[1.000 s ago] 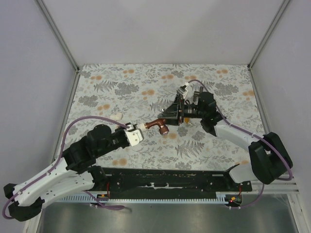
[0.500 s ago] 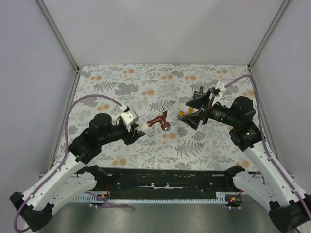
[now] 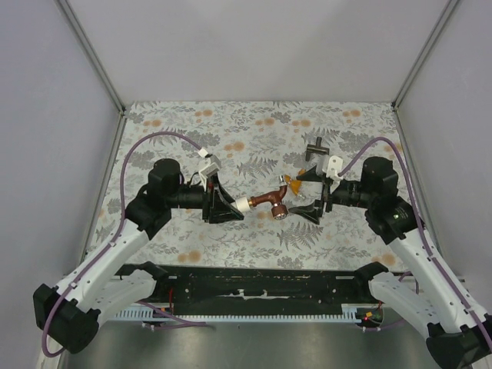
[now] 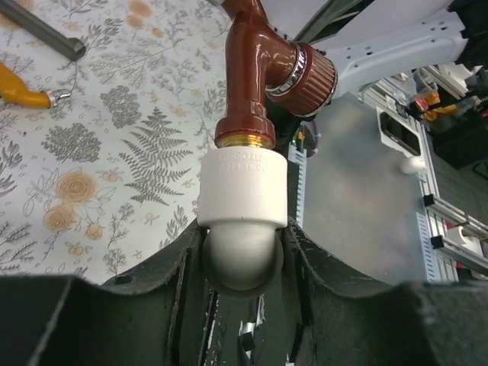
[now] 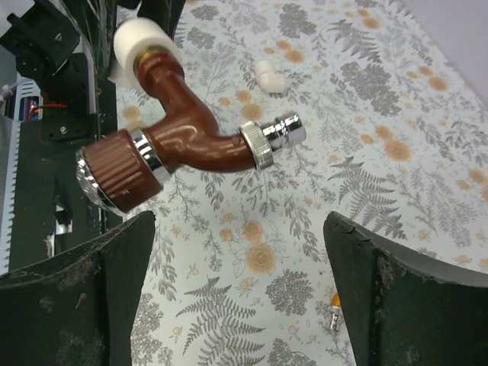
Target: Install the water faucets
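Note:
My left gripper (image 3: 233, 206) is shut on a white elbow fitting (image 3: 244, 204) and holds it above the table. The reddish-brown faucet (image 3: 270, 201) sticks out of that fitting toward the right, knob end outward. In the left wrist view the fitting (image 4: 242, 187) sits between the jaws of the left gripper (image 4: 244, 263) with the faucet (image 4: 255, 76) above it. My right gripper (image 3: 306, 196) is open and empty, facing the faucet from the right. In the right wrist view the faucet (image 5: 191, 141) hangs just ahead of the open right gripper (image 5: 244, 297). The orange faucet (image 3: 294, 181) lies on the table by the right gripper's far finger.
The dark grey T-shaped tool (image 3: 316, 146) lies behind the right gripper. A loose white elbow fitting (image 5: 267, 76) lies on the flowered tablecloth (image 3: 231, 146) beyond the faucet. A black rail (image 3: 254, 284) runs along the near edge.
Both arms have swung to face each other. The left gripper has carried the fitting and brown faucet toward the right. The right gripper has drawn back from the brown faucet.

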